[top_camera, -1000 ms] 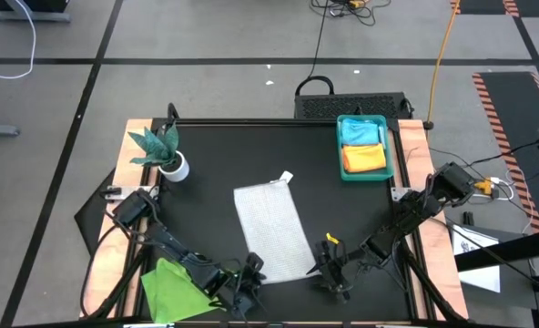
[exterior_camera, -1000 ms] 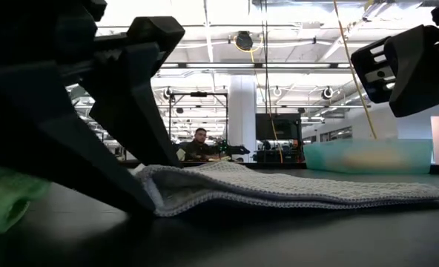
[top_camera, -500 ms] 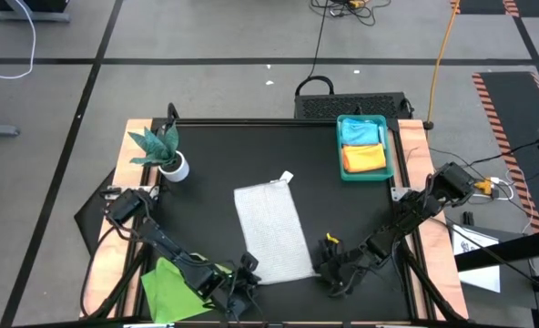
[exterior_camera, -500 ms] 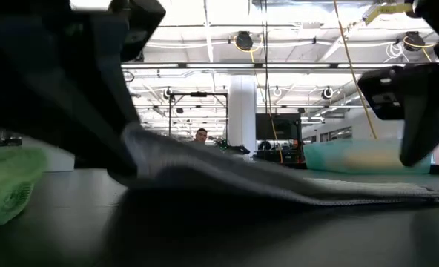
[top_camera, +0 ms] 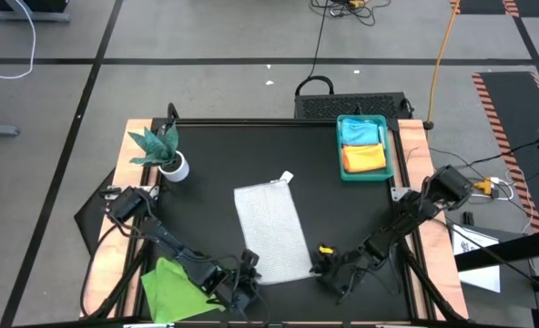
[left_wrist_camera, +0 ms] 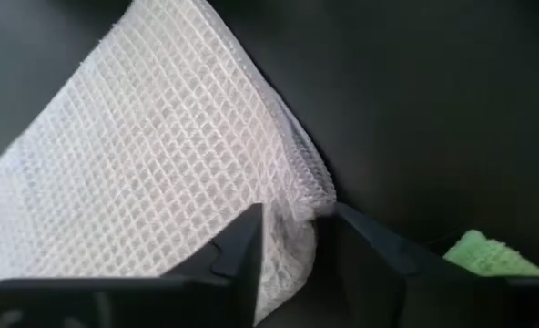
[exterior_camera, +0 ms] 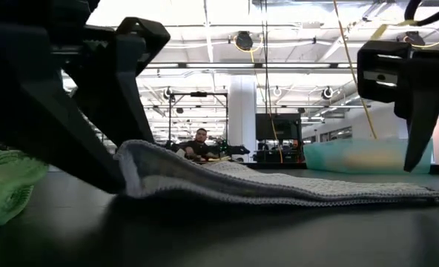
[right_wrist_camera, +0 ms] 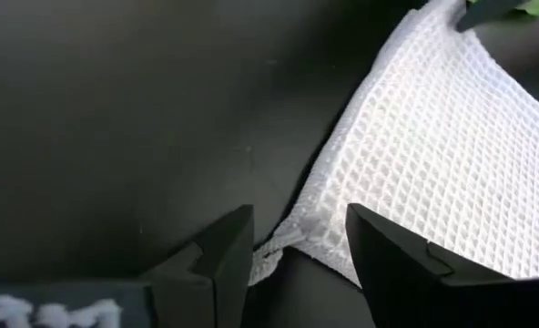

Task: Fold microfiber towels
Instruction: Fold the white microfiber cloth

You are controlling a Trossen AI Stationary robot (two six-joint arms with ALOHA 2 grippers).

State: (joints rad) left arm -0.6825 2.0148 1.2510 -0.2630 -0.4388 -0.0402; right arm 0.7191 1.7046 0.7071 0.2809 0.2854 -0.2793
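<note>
White-grey towel: the white-grey towel lies as a long folded strip mid-surface, its near end between the two grippers.
Left gripper: the left gripper sits at the near left corner, jaws spread astride the edge and not clamped; a second ago the corner was already curled up a little, now it is humped up higher in the low view.
Right gripper: the right gripper has slid in to the near right corner, jaws spread around it, not yet closed.
Meaning: both corners look lined up for a pinch, so the next fold seems about to start.
Other towels: lime green towel beside the left arm; pale blue towel and orange towel in the teal tray.
</note>
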